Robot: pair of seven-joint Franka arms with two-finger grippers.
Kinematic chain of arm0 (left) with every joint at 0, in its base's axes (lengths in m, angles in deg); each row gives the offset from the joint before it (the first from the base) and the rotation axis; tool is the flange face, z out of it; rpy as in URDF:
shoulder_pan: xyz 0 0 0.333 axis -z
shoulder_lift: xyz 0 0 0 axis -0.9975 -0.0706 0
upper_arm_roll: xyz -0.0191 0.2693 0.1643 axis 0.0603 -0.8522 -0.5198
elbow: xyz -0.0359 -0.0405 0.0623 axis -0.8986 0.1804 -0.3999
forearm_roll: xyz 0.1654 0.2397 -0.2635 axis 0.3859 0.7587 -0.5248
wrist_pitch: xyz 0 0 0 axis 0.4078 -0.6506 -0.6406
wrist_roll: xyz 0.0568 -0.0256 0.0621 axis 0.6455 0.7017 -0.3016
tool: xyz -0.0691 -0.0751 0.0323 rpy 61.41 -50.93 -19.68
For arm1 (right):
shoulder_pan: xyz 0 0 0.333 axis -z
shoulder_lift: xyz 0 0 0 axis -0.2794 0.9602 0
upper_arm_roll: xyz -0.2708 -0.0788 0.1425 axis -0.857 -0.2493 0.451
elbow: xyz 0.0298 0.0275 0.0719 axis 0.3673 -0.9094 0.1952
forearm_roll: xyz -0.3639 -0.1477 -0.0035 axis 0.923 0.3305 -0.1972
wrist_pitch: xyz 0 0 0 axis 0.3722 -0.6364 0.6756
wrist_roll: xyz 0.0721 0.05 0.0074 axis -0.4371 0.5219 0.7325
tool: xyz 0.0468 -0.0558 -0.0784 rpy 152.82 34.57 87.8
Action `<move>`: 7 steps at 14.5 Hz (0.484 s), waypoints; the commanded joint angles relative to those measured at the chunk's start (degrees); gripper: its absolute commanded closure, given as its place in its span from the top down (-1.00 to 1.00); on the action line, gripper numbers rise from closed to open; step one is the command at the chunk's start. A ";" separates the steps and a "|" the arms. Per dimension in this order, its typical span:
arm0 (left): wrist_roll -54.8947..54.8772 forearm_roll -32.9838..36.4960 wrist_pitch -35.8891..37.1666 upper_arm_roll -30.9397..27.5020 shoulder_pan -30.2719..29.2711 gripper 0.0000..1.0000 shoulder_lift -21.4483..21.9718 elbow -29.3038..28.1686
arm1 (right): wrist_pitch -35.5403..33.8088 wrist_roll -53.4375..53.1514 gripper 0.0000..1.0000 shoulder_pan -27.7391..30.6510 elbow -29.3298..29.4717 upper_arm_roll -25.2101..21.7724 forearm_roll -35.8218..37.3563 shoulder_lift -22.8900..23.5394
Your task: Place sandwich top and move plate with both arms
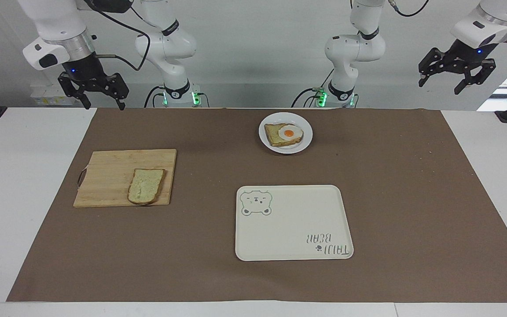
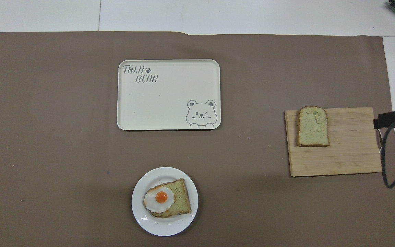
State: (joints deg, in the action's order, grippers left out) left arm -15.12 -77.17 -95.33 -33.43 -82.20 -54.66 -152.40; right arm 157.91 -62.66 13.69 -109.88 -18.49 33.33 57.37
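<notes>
In the overhead view we see neither gripper whole: only a black piece (image 2: 394, 118) with its cable (cut by the edge at three o'clock) shows. Under the egg (image 2: 159, 199), part of the toast (image 2: 178, 200) is hidden on the plate (image 2: 139, 212).
</notes>
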 commanded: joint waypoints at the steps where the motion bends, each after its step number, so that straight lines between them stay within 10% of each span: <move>1: -0.30 0.67 0.54 -0.81 1.17 1.00 0.82 -0.75 | 1.19 -0.18 1.00 0.43 -1.35 0.15 -0.03 -0.86; 7: -0.30 0.67 0.54 -0.90 1.17 1.00 0.73 -0.75 | 1.19 2.46 1.00 0.43 -1.35 0.06 0.33 -0.94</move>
State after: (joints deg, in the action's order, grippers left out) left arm -15.12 -77.17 -95.33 -33.43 -82.20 -54.66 -152.40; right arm 157.91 -61.86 13.68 -109.92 -18.49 33.33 57.37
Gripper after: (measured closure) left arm 0.000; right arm 0.000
